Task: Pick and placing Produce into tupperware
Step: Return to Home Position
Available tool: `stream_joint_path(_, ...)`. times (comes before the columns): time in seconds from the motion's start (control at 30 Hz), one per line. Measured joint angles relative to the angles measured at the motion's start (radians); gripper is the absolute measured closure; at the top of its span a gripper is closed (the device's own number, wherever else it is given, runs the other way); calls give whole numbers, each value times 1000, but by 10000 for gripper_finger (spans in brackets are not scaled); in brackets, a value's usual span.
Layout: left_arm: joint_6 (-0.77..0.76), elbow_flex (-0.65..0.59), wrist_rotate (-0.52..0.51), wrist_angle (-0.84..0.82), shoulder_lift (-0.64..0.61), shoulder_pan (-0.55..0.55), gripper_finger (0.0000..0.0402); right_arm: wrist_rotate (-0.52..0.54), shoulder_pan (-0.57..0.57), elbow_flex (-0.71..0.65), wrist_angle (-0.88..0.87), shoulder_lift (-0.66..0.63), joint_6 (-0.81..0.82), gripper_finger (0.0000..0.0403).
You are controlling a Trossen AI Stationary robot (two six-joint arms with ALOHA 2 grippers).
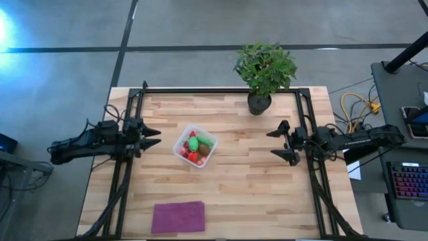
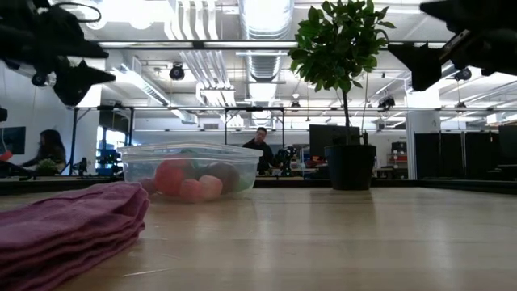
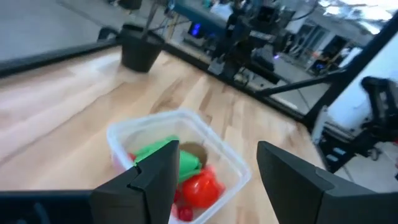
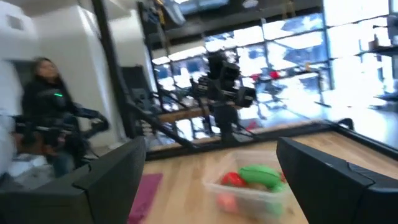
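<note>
As the produce (image 1: pixel 199 144) is gathered in the tupperware (image 1: pixel 179 149), nothing seems left to grip | left hand (image 1: pixel 156 137) is moving near it, fingers apart | right hand (image 1: pixel 272 144) likewise, opposite side

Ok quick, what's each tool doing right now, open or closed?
Left tool: open, holding nothing.
Right tool: open, holding nothing.

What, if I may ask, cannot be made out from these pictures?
- Count of small toy fruits and vegetables in the clear squarish plastic container: too small and overlapping in the high view; a dark finger of the left gripper covers part in the left wrist view.
- Flat purple cloth: cut by the low view's left edge.
</note>
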Motion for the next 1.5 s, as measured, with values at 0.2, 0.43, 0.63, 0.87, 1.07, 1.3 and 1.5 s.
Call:
stream_joint_path(0.2,-95,-80,-14,-5,0,0,201,72,0,0,-105,0,-23,49)
stream_joint_path(0.43,-136,-141,33,20,6,0,201,72,0,0,-146,1,-23,49)
stream_joint_path(0.63,-135,-162,31,39,11,0,201,73,0,0,-146,1,-23,49)
stream_joint_path(0.87,-135,-162,34,51,36,0,201,73,0,0,-146,1,-23,49)
stream_joint_path(1.07,-135,-162,34,51,41,0,201,73,0,0,-146,1,-23,49)
stream_joint_path(1.3,-135,-163,33,51,41,0,201,73,0,1,-146,1,-23,49)
stream_joint_path(1.5,-135,-162,33,51,43,0,201,73,0,1,-146,1,-23,49)
